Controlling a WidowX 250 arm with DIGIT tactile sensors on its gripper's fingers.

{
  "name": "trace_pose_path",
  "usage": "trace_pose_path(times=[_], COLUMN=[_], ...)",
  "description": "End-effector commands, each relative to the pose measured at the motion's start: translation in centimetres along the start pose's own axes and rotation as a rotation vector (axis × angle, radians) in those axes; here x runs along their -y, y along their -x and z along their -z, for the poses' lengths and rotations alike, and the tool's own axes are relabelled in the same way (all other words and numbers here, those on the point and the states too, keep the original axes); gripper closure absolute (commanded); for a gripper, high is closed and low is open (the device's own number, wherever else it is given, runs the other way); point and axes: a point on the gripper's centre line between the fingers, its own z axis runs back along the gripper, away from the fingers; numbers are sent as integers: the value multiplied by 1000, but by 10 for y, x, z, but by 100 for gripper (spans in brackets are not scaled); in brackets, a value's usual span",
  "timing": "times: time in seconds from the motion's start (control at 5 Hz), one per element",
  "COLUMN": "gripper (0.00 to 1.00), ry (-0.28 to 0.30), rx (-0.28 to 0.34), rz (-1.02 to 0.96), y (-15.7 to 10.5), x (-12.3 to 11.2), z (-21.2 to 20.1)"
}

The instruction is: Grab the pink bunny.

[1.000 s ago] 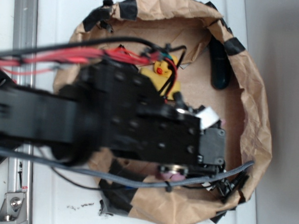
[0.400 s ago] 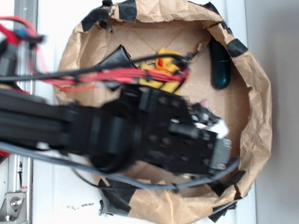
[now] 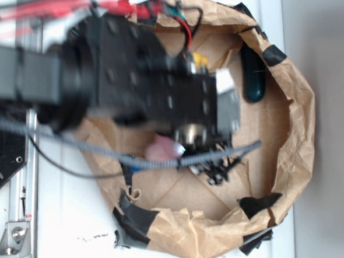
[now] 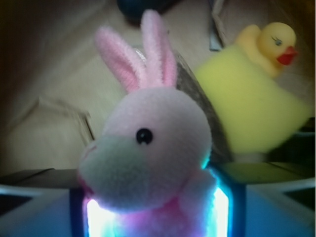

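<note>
The pink bunny (image 4: 148, 143) fills the wrist view, ears upright, pale muzzle turned left, its body squeezed between the two glowing pads (image 4: 223, 210) of my gripper (image 4: 155, 212), which is shut on it. In the exterior view only a pink patch of the bunny (image 3: 162, 148) shows under the black arm, and the gripper itself is hidden beneath the wrist. A yellow rubber duck (image 4: 274, 44) sits on a yellow sponge (image 4: 252, 108) behind the bunny to the right; the duck's top (image 3: 198, 61) peeks out beside the arm.
A crumpled brown paper bin (image 3: 294, 142) with black tape patches rings the workspace. A dark oblong object (image 3: 254, 81) leans on its upper right wall. Grey cable (image 3: 129, 160) and red wires trail from the arm. A metal rail (image 3: 21, 213) runs down the left.
The arm has swung from the lower part of the bin up toward its top. The pink bunny now shows below the wrist, carried along with it.
</note>
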Motion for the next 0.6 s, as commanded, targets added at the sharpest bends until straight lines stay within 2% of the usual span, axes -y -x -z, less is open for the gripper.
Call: trace_pose_path(times=[0.0, 0.2, 0.4], gripper=[100, 100, 100], ry=[-48, -111, -97], rx=[318, 375, 365], rz=[232, 363, 353], y=[-16, -13, -8], x=[-8, 0, -5], z=[-67, -56, -59])
